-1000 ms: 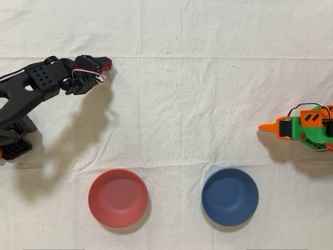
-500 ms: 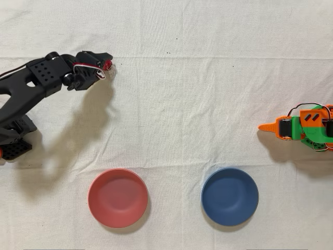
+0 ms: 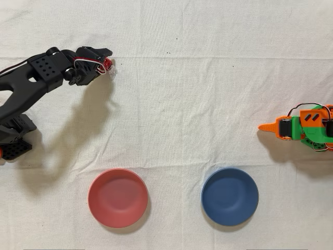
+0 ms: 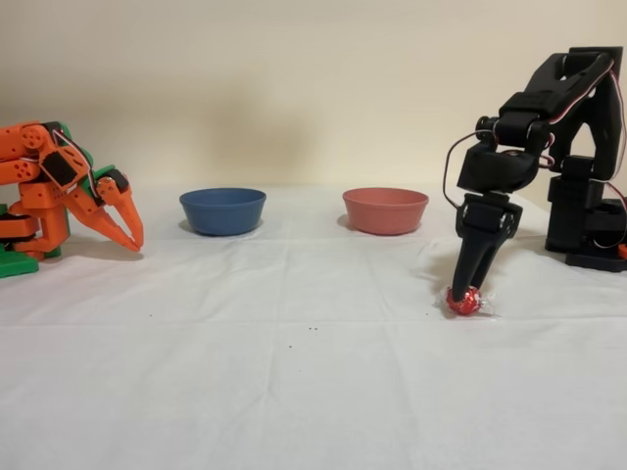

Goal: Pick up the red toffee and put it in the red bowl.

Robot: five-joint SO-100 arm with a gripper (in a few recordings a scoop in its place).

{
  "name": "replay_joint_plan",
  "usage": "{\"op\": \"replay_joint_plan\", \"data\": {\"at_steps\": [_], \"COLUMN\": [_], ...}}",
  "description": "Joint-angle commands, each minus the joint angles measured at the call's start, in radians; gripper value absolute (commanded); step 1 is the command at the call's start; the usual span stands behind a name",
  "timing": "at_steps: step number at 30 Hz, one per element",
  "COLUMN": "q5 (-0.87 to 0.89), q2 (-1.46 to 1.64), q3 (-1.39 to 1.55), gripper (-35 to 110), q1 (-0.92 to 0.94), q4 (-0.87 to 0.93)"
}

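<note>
red toffee (image 4: 464,301) now between open gripper (image 4: 466,292) jaws, shifted up in the overhead view.

Both views are bright, evenly lit and sharp, with soft diffuse shadows falling lower left of the black arm (image 3: 31,88) in the overhead view, a small glint on the red toffee (image 4: 463,301), no glare.

A blue bowl (image 3: 230,196) is sitting empty on the white cloth (image 3: 187,104). An idle orange arm (image 3: 304,128) is resting well apart from the blue bowl, nearer the cloth's edge, its tip pointing inward.
</note>
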Motion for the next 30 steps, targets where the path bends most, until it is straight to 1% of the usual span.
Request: {"op": "replay_joint_plan", "data": {"at_steps": [1, 17, 24, 30], "q5": [-0.006, -0.018, -0.020, -0.021], "q2": [0.009, -0.034, -0.032, -0.015], "q3": [-0.064, -0.084, -0.077, -0.064], "gripper": [27, 24, 9, 5], "q1": [-0.026, -0.020, -0.017, -0.011], "q4": [-0.006, -0.021, -0.034, -0.029]}}
